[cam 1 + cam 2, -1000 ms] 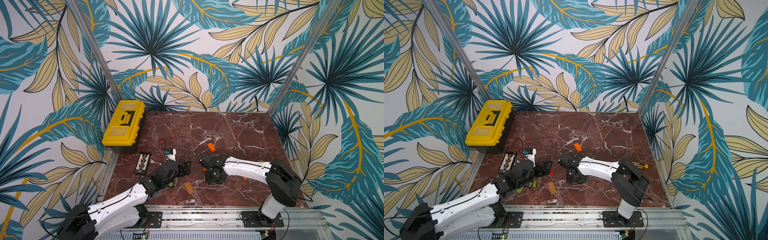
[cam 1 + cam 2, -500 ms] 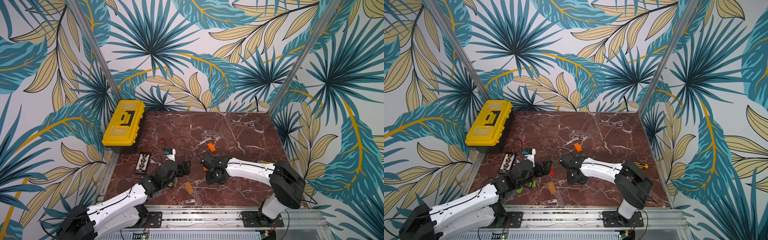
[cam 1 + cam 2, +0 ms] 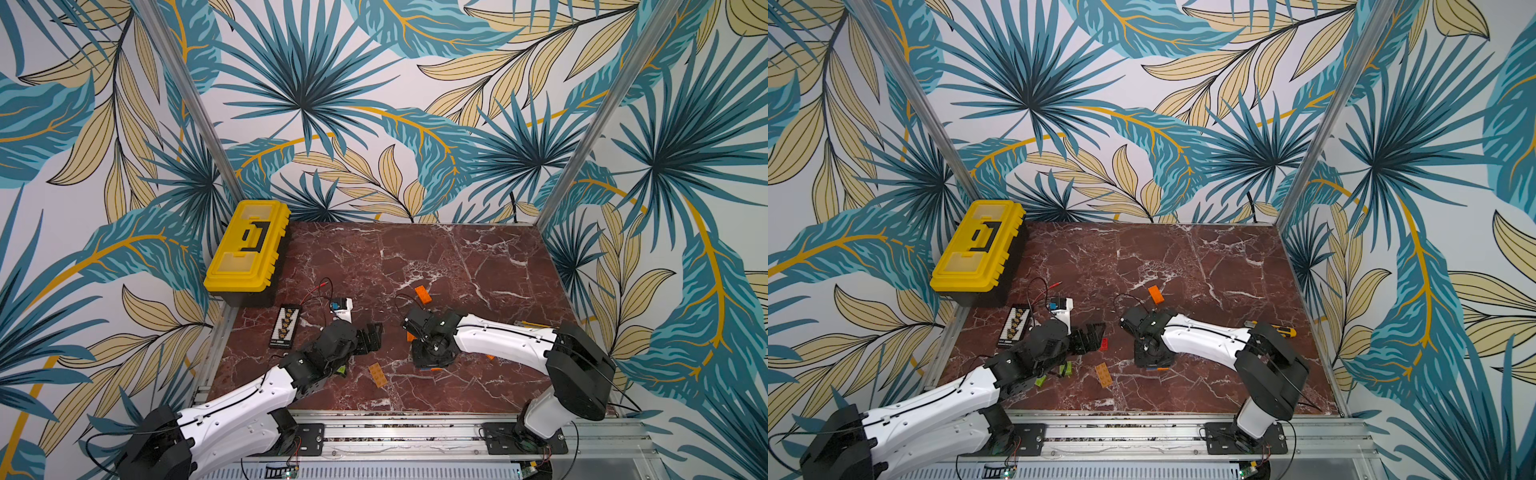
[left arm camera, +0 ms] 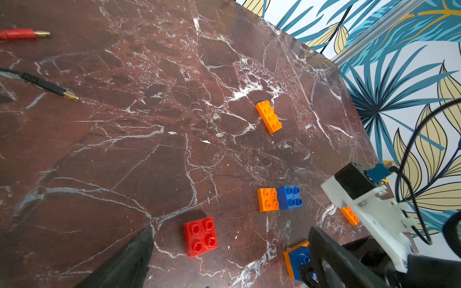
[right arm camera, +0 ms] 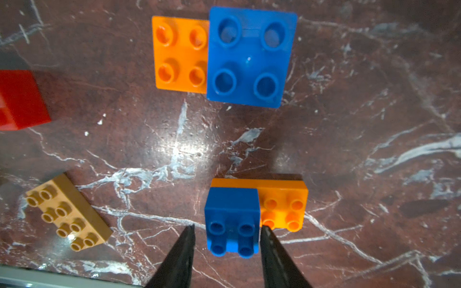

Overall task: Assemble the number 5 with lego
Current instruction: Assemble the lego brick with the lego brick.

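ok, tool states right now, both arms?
Left tool: open, empty.
Right tool: jaws either side of the blue brick; gripped or not, cannot tell.

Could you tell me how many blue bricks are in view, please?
2. One blue brick adjoins an orange brick; the other blue brick sits atop a longer orange brick, between the right end effector's fingers. More may hide under the arms.
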